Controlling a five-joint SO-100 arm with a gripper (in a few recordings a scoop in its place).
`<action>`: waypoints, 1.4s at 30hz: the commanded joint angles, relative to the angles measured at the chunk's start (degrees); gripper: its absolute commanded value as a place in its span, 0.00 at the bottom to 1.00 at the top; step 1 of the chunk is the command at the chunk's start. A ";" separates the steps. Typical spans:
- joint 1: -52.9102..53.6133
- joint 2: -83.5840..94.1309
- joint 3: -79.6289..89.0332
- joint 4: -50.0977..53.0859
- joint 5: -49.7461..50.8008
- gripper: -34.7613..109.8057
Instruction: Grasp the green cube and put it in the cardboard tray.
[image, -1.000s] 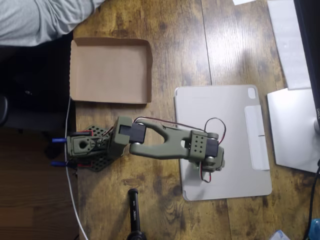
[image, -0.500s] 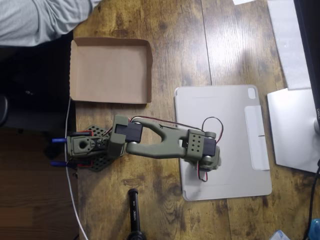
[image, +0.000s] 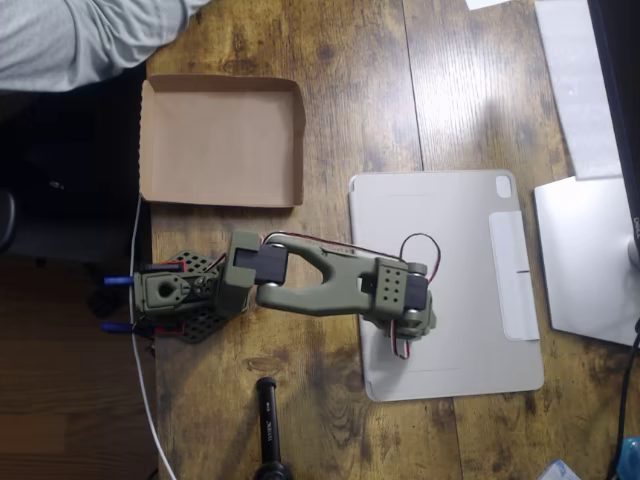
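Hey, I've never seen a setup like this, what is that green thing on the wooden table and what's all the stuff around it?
You are looking straight down from a camera fixed above a wooden table. The olive-green thing is a small robot arm. Its base is fixed near the table's left edge in this overhead view, and it reaches rightward over a pale grey tablet case lying flat. The arm's far end points downward, so its fingers are hidden beneath it; I cannot tell whether they are open or holding anything. No green cube is visible here. Above the base lies a shallow brown cardboard tray, its floor bare. A black cylindrical object sits at the bottom edge, and a person's grey sleeve shows at the top left.
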 joint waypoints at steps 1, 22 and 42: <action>-0.26 1.05 1.49 -1.76 -0.09 0.45; 0.09 0.18 5.71 -12.04 -0.09 0.33; -5.19 7.56 4.48 -3.78 3.16 0.35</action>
